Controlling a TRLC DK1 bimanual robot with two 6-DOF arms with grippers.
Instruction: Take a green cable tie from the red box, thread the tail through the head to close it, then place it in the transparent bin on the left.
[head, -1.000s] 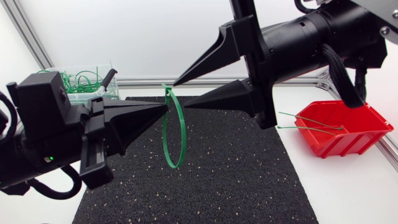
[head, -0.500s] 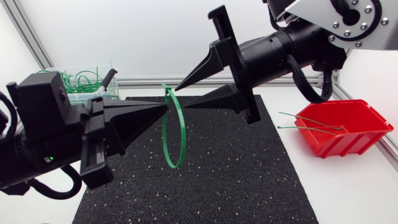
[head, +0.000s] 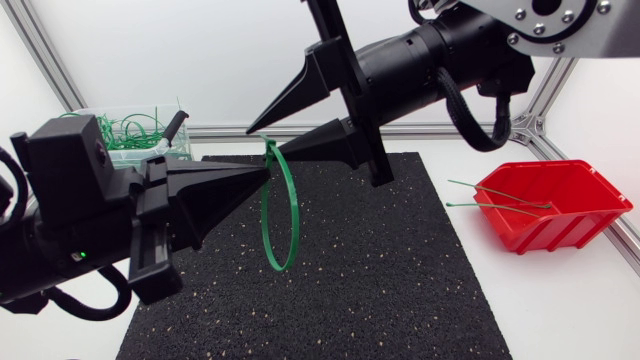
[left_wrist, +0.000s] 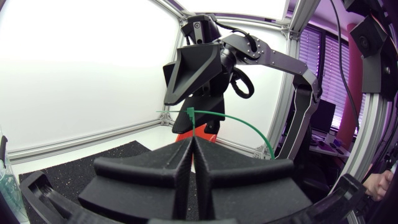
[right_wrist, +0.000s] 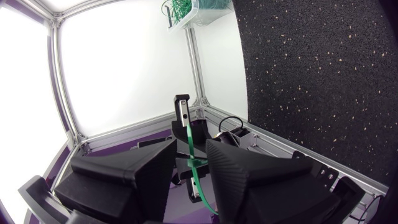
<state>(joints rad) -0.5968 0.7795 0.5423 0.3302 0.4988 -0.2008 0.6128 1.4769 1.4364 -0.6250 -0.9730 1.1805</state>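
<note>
Fingers of my left gripper (head: 262, 172) are pressed together on the green cable tie (head: 281, 269), which hangs as a closed loop above the black mat (head: 380, 280). My right gripper (head: 256, 143) stands spread, its tips just beside the loop's top, and its wrist view shows the strap passing between them. The red box (head: 560, 226) sits at my right, the transparent bin (head: 130, 152) back left.

left gripper (head: 262, 172) is pinching looped cable tie (head: 295, 205) above mat (head: 360, 285) | right gripper (head: 260, 143) is gaping just beside its top
</note>
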